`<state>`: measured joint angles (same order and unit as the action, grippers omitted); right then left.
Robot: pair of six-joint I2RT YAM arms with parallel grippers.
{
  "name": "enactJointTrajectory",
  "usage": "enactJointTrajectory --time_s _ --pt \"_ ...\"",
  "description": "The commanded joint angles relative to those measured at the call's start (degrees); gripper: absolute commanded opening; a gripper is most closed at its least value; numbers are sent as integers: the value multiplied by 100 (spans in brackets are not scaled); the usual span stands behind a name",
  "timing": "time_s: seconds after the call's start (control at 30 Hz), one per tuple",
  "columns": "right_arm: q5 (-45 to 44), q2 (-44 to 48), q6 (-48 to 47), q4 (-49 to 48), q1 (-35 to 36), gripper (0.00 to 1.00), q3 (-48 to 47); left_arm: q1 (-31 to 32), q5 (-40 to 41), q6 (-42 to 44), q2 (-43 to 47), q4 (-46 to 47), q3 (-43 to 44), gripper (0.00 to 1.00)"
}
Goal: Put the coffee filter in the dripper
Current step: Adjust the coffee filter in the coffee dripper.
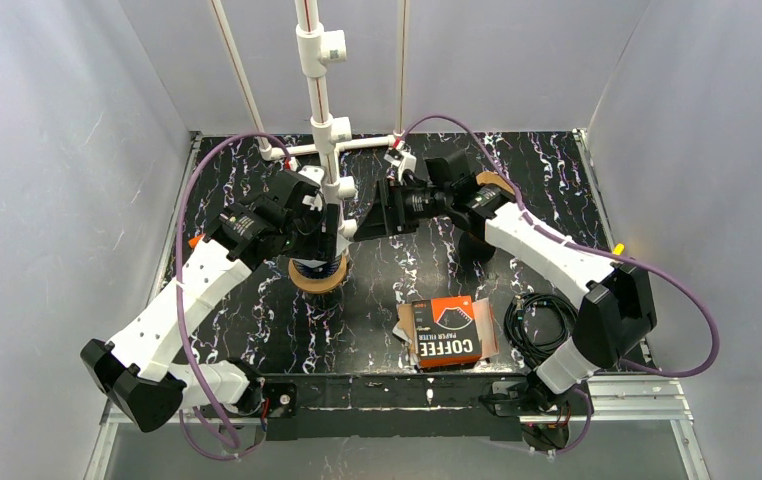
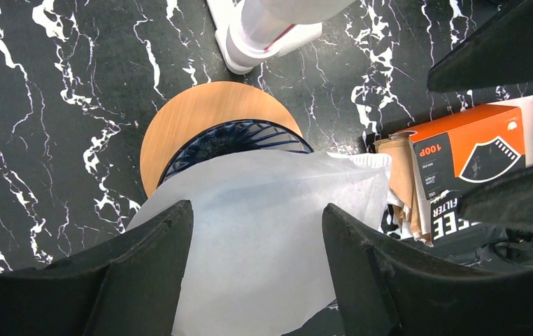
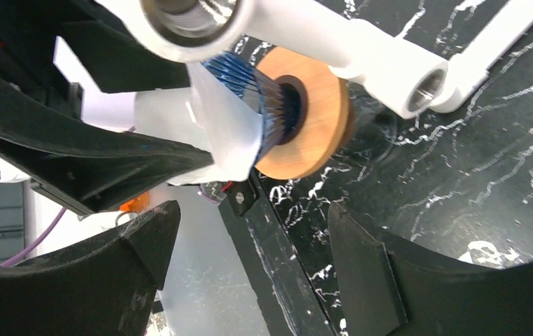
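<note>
**Filter draped on the dripper rim, not seated**

One white coffee filter (image 2: 271, 196), slung between the jaws of the left gripper (image 2: 257, 231). Far edge lying over the near rim of the one blue dripper (image 2: 239, 136), not down inside the cone. Left jaws spread wide, paper touching both fingers; can't tell if it's actually pinched. One wooden base (image 2: 194, 112) under the dripper, raised above the black marble bench (image 2: 40, 105) on a clear glass vessel. Right gripper (image 3: 253, 224) near the dripper, jaws wide apart too, holding nothing. One orange filter box (image 1: 449, 330) well apart.
</note>
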<state>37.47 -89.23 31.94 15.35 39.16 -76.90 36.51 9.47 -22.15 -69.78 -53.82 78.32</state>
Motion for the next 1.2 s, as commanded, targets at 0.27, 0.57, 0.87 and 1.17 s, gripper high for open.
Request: enactJointTrajectory --time_s 0.27,0.57,0.87,1.17 --pt "169 -363 290 -759 410 77 -127 -48 -306 28 58 -10 -72 66" --pt "-157 -714 205 -213 478 55 -420 -68 -426 17 139 -11 23 66" --pt "-155 -834 254 -53 488 54 -698 -92 -148 202 293 -279 376 57" --pt "-135 -940 264 239 488 54 -981 -92 509 451 385 -269 720 49"
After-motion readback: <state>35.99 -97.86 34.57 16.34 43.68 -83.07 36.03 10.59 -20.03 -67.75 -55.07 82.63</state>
